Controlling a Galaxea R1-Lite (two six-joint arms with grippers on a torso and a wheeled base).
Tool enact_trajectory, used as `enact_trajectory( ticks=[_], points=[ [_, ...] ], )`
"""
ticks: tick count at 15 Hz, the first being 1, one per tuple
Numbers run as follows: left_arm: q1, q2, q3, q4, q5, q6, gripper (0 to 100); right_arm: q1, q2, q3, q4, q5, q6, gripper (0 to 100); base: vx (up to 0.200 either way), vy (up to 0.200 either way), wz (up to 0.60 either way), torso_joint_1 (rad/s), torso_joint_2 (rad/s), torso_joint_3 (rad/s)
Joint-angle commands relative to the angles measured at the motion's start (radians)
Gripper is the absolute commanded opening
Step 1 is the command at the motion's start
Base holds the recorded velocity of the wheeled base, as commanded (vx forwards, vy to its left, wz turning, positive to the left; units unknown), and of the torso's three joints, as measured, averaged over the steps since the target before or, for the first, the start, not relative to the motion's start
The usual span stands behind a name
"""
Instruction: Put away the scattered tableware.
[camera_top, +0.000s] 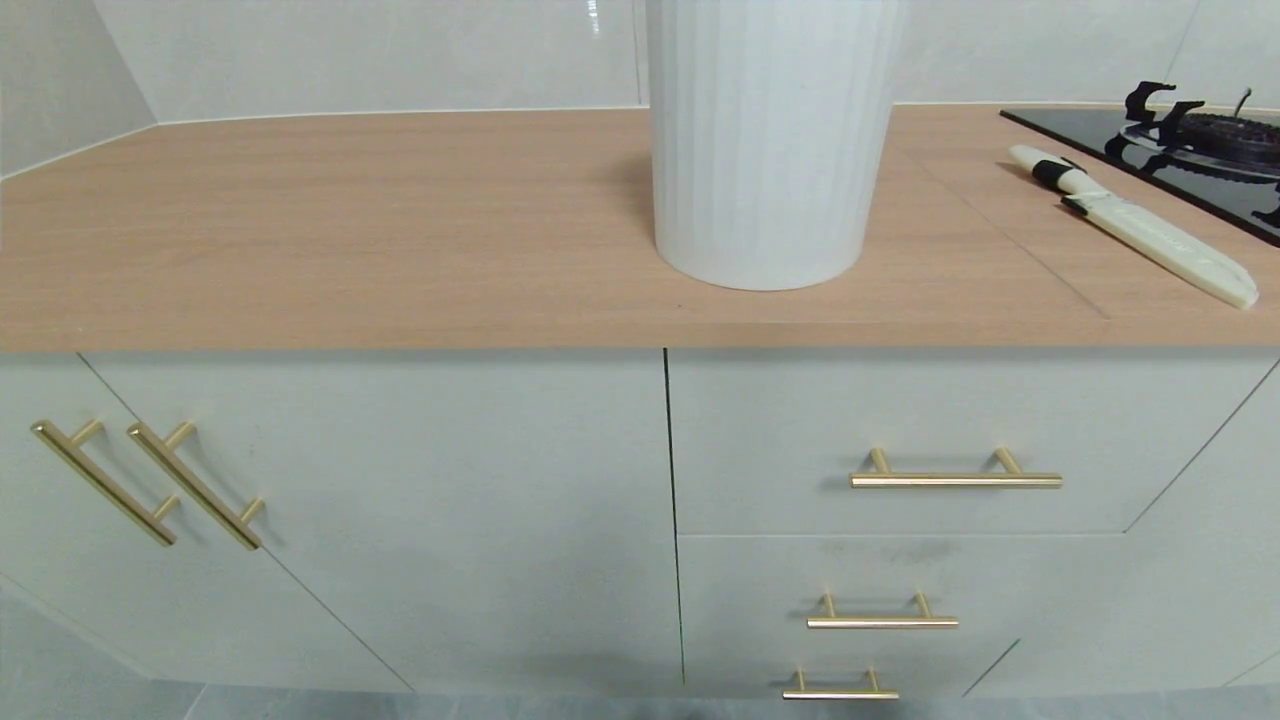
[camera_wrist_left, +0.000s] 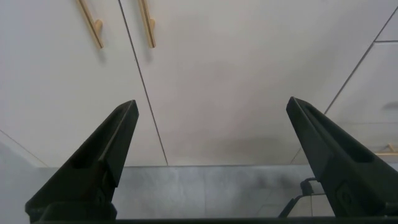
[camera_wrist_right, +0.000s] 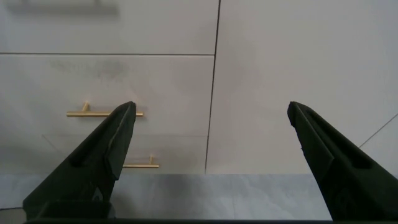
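1. Two grippers hang low in front of the cabinets, both empty. The left gripper (camera_wrist_left: 212, 106) has its fingers spread wide, facing the cabinet doors (camera_wrist_left: 249, 81). The right gripper (camera_wrist_right: 211, 106) is just as widely parted, facing the drawers (camera_wrist_right: 106, 81).
2. All three drawers (camera_top: 900, 420) are closed, as are the doors (camera_top: 400, 480), so nothing inside them shows.
3. On the worktop (camera_top: 350, 230), a tall white ribbed container (camera_top: 765, 150) stands near the front edge, about the middle. Its rim is cut off at the top, so whether it holds anything cannot be told.
4. Well to the right of it lies the one loose piece, a cream knife (camera_top: 1135, 225) with black bands near the handle. It rests flat and slanted, its handle end toward the back, just beside the black hob (camera_top: 1180, 150).
5. The step in hand looks like fetching that knife, and the right arm sits nearer to it.
   - It should rise clear of the worktop's edge before reaching across.
   - Closing across the handle by the black bands would keep the blade, possibly sheathed, out of the grip.
   - The container is likely its home, lowered point first without knocking the rim.
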Motion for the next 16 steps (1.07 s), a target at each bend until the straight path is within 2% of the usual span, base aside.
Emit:
enact_trajectory(
  ticks=[1,6,10,16],
  points=[
    [0.001,0.000,0.000,0.000,0.000,0.000,100,0.002,0.002,0.000,0.000,0.000,0.000,100,0.000,0.000,0.00,0.000,0.00,0.000],
    [0.001,0.000,0.000,0.000,0.000,0.000,100,0.002,0.001,0.000,0.000,0.000,-0.002,100,0.000,0.000,0.00,0.011,-0.03,-0.007],
    [0.001,0.000,0.000,0.000,0.000,0.000,100,0.002,0.001,0.000,0.000,0.000,-0.002,100,0.000,0.000,0.00,0.143,-0.20,-0.226],
    [0.001,0.000,0.000,0.000,0.000,0.000,100,0.002,0.002,0.000,0.000,0.000,0.000,100,0.000,0.000,0.00,0.120,-0.56,-0.253]
  ],
)
